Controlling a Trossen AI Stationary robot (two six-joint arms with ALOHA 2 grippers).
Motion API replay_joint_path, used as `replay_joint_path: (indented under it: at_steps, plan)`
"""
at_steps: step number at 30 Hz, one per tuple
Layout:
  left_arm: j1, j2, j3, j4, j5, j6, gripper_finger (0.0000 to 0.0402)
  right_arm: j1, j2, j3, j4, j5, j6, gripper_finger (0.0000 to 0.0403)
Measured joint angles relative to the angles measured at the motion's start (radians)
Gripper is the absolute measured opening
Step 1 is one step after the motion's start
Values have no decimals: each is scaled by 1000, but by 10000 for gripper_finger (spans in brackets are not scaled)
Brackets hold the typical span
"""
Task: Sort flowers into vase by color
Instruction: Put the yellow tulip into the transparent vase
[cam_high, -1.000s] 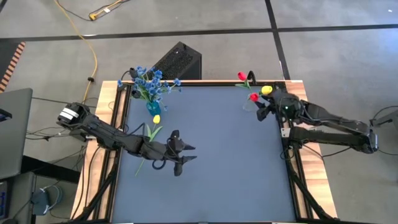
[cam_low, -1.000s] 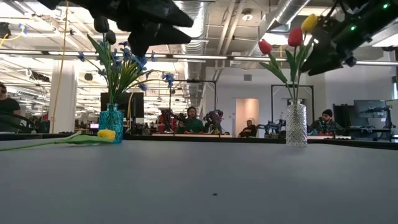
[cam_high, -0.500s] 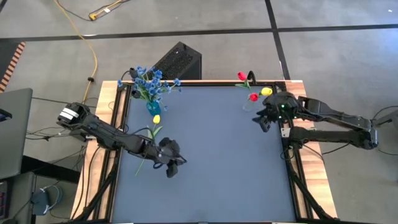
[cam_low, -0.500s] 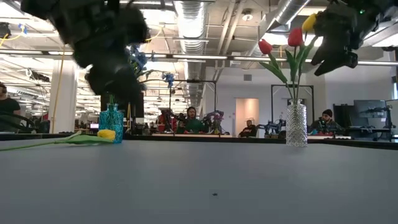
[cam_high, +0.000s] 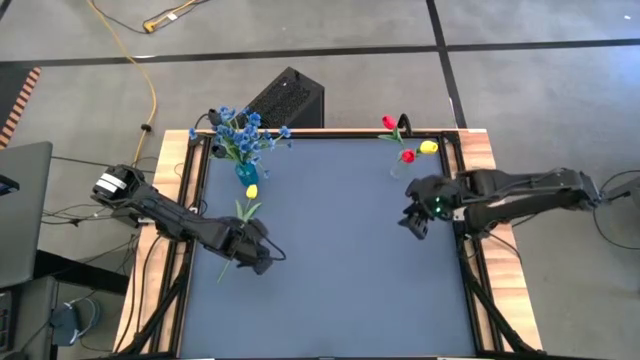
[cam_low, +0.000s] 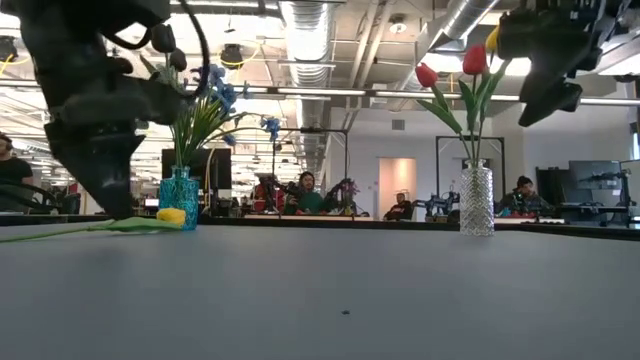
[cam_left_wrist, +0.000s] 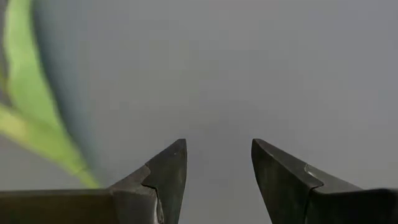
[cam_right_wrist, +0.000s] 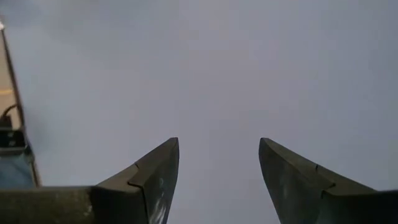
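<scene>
A yellow tulip (cam_high: 250, 190) on a green leafy stem (cam_high: 236, 226) lies flat on the table's left side; it also shows in the low view (cam_low: 170, 215). Blue blossoms (cam_high: 240, 132) stand in a blue vase (cam_low: 180, 198) at the far left. Red tulips (cam_high: 407, 155) and a yellow tulip (cam_high: 429, 147) stand in a clear vase (cam_low: 476, 200) at the far right. My left gripper (cam_high: 268, 257) is open, low over the table beside the lying stem, whose leaf shows in the left wrist view (cam_left_wrist: 28, 112). My right gripper (cam_high: 412, 222) is open and empty above the table's right side.
A black box (cam_high: 285, 97) stands on the floor beyond the far edge. The table's dark mat (cam_high: 340, 260) lies bare between the two arms. People sit in the room behind the table (cam_low: 305, 190).
My left gripper has gone toward the table's left edge and down, ending beside the lying yellow tulip's stem. My right gripper has drawn away from the clear vase toward the near edge. The flowers have stayed where they were.
</scene>
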Motion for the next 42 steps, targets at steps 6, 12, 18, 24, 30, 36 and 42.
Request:
replay_joint_path:
  at_steps: [6,12,18,24,30,36,42]
  plan:
    - [-2,0,0,-123,25,-87,169,149,70,0,31,21,68,249]
    - [-5,0,0,-166,23,-122,169,261,125,0,33,105,110,249]
    - [-5,0,16,-210,64,-134,169,310,168,0,33,160,120,249]
    - [-5,-1,45,-337,55,-194,169,308,211,0,46,161,120,249]
    - [-5,-1,-10,-337,100,-236,169,308,239,-1,49,161,115,249]
    - [-5,-6,-87,-159,100,-216,169,308,240,-1,51,152,118,249]
    - [-6,-8,-119,-113,102,-207,151,337,240,-1,51,148,137,249]
